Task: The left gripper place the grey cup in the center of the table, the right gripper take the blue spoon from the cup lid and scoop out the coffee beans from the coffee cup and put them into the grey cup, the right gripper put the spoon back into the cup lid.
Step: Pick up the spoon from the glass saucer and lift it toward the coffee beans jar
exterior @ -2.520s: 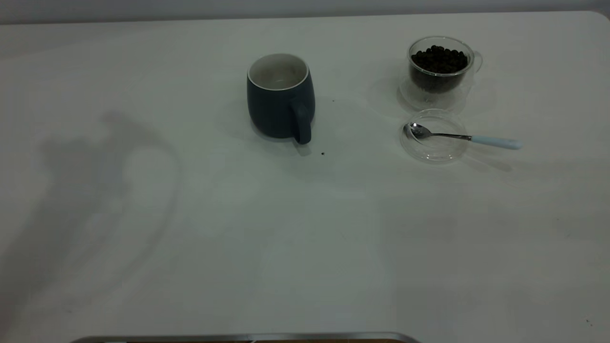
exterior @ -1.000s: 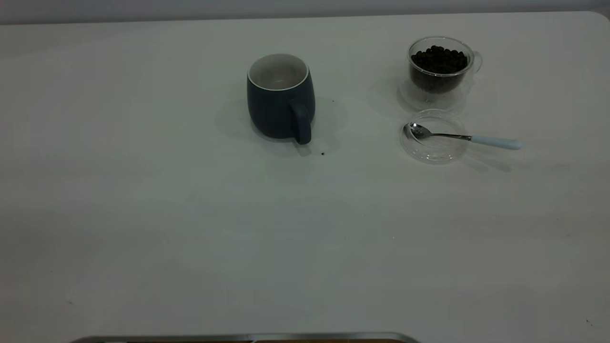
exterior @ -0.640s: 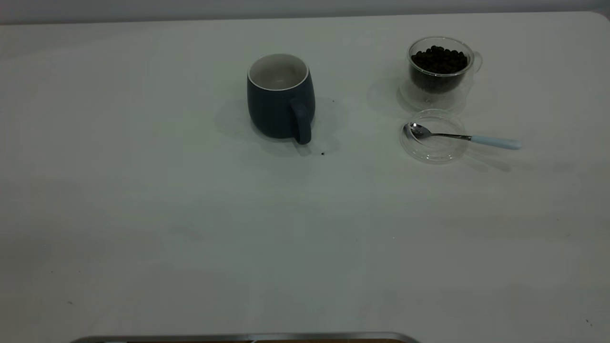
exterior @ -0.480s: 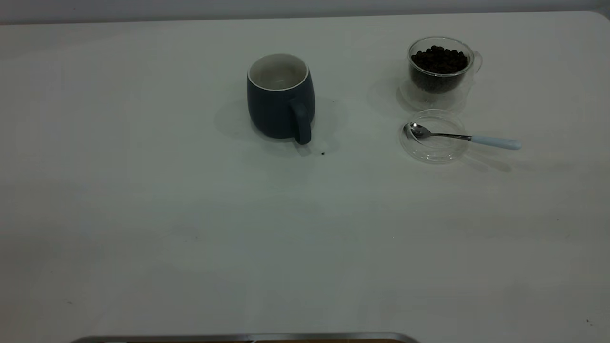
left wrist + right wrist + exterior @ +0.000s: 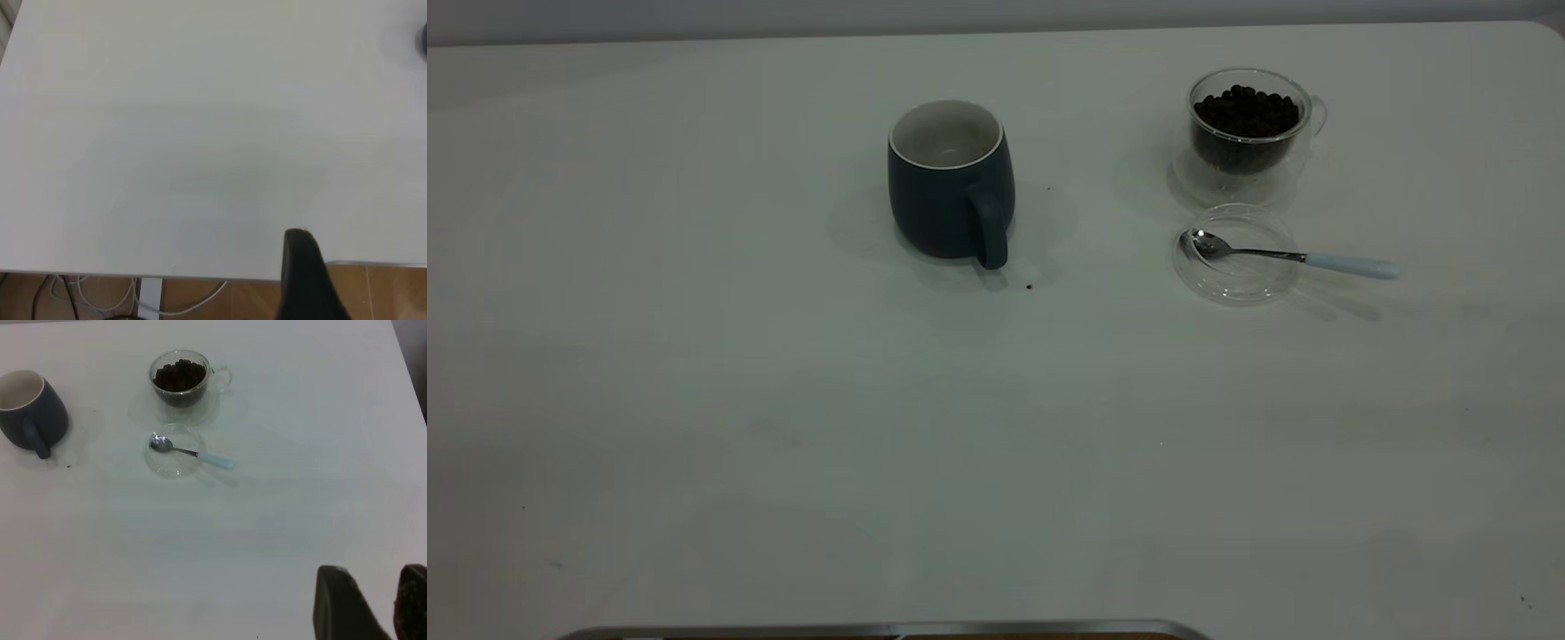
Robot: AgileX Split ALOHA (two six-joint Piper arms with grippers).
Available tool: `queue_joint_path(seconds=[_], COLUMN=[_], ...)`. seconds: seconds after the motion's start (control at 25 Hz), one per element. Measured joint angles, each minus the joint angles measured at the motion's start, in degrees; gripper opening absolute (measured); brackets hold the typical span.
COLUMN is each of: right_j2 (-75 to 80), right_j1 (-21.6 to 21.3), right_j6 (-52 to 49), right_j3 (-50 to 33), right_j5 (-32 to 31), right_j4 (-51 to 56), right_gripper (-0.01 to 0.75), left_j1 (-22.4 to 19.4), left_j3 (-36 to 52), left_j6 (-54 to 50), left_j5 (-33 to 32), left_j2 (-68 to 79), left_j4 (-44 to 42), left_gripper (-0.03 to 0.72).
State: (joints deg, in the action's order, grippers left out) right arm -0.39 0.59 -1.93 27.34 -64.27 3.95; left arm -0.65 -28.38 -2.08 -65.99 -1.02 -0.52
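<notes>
Blue spoon (image 5: 1294, 256): judged light, stiff, and slippery at the polished metal bowl and neck. Best hold is likely across the pale blue handle, which overhangs the cup lid (image 5: 1236, 254) toward the right side and is raised off the surface (image 5: 783, 427); some room under it, so the fingers could close from the sides. The lid is thin clear glass, judged fragile and easy to slide if nudged.

Appearance: small shiny bowl resting inside the shallow lid, thin neck crossing its rim, handle tip raised clear of the surface. Coffee cup (image 5: 1249, 133) stands just behind the lid, clear double-walled glass, heaped with dark coffee beans (image 5: 1247, 111). Grey cup (image 5: 950, 182) stands upright near the centre of the surface, well apart to the left of the lid, handle facing the camera, white interior looks empty.

Right hand (image 5: 373, 603): near the front edge of the surface, well apart from the spoon; two dark fingers show with a narrow gap, holding nothing. Left hand (image 5: 303, 280): only one dark finger shows at the front edge; cannot tell its opening.
</notes>
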Motion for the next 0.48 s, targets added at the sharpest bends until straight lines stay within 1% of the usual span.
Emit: queue_joint_path(seconds=[0.48], right_j2=[0.0], right_j1=[0.0], right_j6=[-0.26], right_j3=[0.0], right_j5=[0.0], right_j4=[1.37], right_gripper=[0.238], left_j1=[0.0], left_j3=[0.0], left_j6=[0.0], left_j5=[-0.06], left_j2=[0.0], left_j4=[0.0], left_gripper=[0.497])
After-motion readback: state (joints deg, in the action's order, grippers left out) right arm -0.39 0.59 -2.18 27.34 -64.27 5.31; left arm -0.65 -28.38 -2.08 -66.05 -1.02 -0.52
